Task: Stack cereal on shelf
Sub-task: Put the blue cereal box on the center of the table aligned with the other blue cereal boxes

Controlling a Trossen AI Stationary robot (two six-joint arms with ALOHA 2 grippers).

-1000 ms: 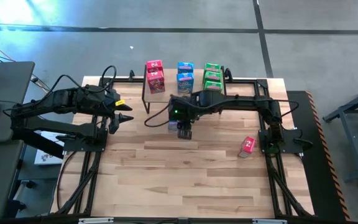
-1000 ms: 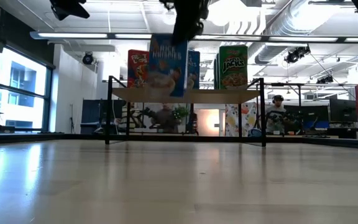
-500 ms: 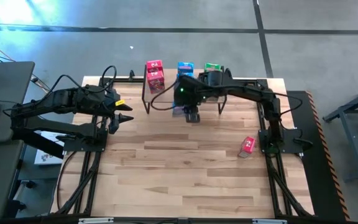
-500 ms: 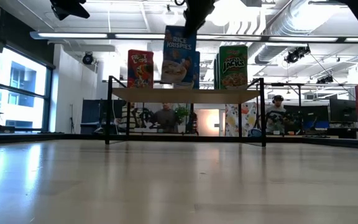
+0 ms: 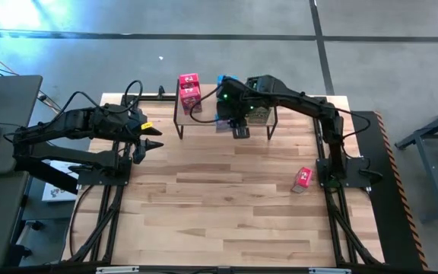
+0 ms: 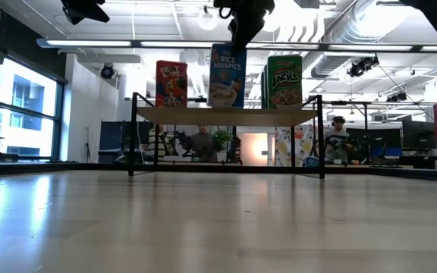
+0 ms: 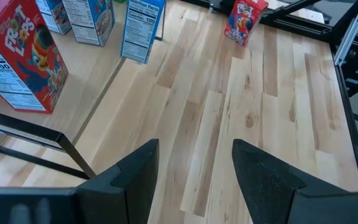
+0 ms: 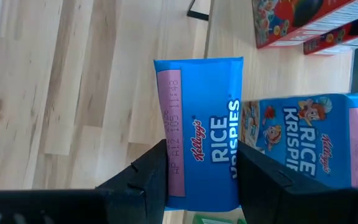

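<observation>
The right gripper (image 8: 197,180), jaws clenched on the blue Rice Krispies box (image 6: 227,74) held upright over the shelf (image 6: 226,114), should settle it squarely before the other blue box (image 8: 303,143) before releasing, while the left gripper (image 7: 191,174) waits with jaws released over the counter (image 5: 226,198)

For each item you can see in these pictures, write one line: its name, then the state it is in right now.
Right hand: shut on the blue Rice Krispies box, held upright at the shelf.
Left hand: open, empty, waiting at the table's left side.
Red-pink boxes: standing on the shelf.
Green boxes: standing on the shelf.
Lone red-pink box: on the table, not yet shelved.
</observation>
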